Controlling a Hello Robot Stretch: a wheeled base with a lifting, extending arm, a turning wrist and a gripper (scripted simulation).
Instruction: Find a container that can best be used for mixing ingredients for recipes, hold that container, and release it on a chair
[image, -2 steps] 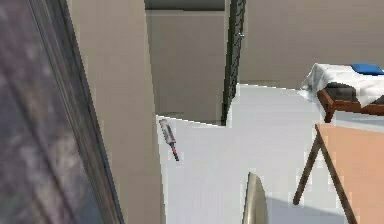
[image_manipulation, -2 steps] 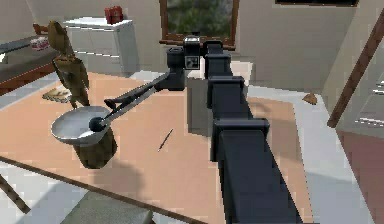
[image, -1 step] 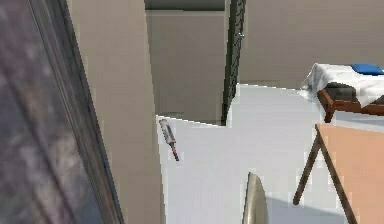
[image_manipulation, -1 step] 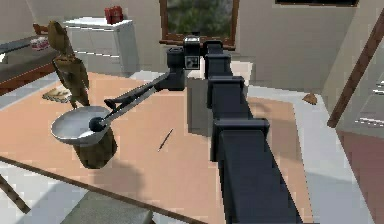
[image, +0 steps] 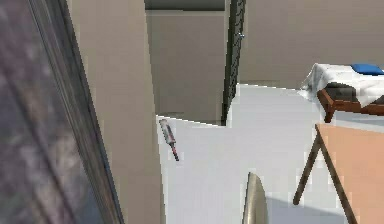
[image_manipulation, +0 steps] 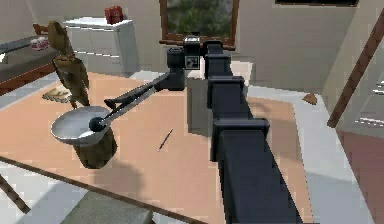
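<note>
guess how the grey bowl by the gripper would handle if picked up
The bowl looks smooth and rigid, perhaps metal: probably stiff, somewhat slippery. Wide and shallow, it is likely light, and may tilt if lifted by one rim.

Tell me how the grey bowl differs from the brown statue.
The bowl is pale grey; the statue is brown. The bowl is low, wide and open-topped; the statue is tall, narrow and upright. The bowl is by the hand; the statue is farther back. Both appear toward the table's left side in the arm side view.

Whether the gripper (image_manipulation: 100, 121) holds the bowl (image_manipulation: 72, 131) cannot be told (its far end merges with the rim).
</note>
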